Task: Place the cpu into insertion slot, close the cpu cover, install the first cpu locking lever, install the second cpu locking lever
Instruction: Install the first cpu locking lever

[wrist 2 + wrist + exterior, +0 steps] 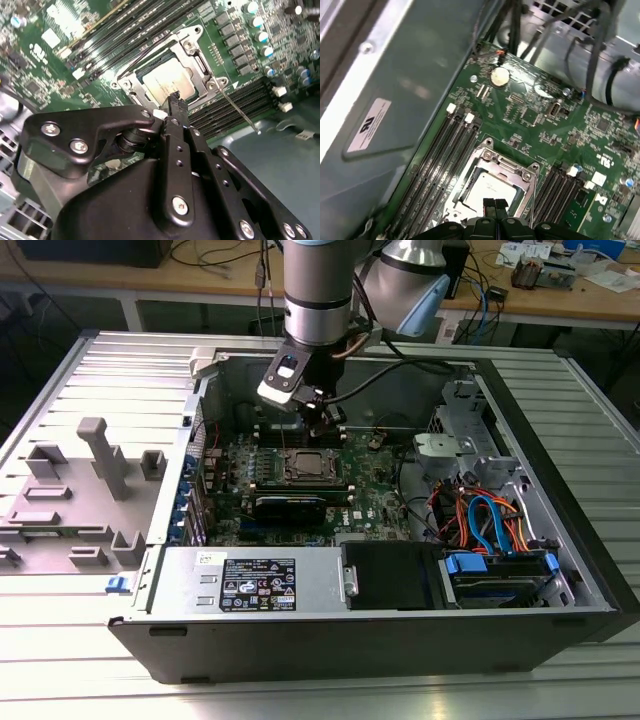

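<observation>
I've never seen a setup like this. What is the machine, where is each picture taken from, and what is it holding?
It is one robot arm with a gripper reaching into an open computer case that lies on a ribbed metal table. The exterior view looks on from off the arm. Both wrist views ride on the arm and look past the gripper at the green motherboard. There the cpu lies flat with the silvery cpu cover framing it, and a thin metal rod sticks out beside it. The gripper is down by the cpu's edge, contact unclear, its fingers together, nothing visible between them.
</observation>
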### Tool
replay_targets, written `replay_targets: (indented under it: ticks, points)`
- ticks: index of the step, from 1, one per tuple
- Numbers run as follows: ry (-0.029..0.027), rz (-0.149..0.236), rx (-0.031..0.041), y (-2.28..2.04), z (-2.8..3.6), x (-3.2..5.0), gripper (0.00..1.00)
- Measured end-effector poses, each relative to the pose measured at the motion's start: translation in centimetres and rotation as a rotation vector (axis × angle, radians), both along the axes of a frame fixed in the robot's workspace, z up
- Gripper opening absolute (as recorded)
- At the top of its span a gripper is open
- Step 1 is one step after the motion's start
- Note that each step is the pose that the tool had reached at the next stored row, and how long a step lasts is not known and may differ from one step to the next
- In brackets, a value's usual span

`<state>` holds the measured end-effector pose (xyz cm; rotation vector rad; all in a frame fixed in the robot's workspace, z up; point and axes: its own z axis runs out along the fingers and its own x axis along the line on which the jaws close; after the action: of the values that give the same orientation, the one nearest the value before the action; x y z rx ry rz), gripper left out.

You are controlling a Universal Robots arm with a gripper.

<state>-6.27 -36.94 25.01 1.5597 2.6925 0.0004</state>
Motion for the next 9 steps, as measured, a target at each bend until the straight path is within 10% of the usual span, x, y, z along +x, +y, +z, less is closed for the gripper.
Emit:
replay_targets:
  ticks: [4,9]
  points:
    - [0.0000,0.170,-0.0011,0.00,0.01,0.00,0.11]
    - [0.0001,0.190,-0.0026,0.00,0.53,0.00,0.11]
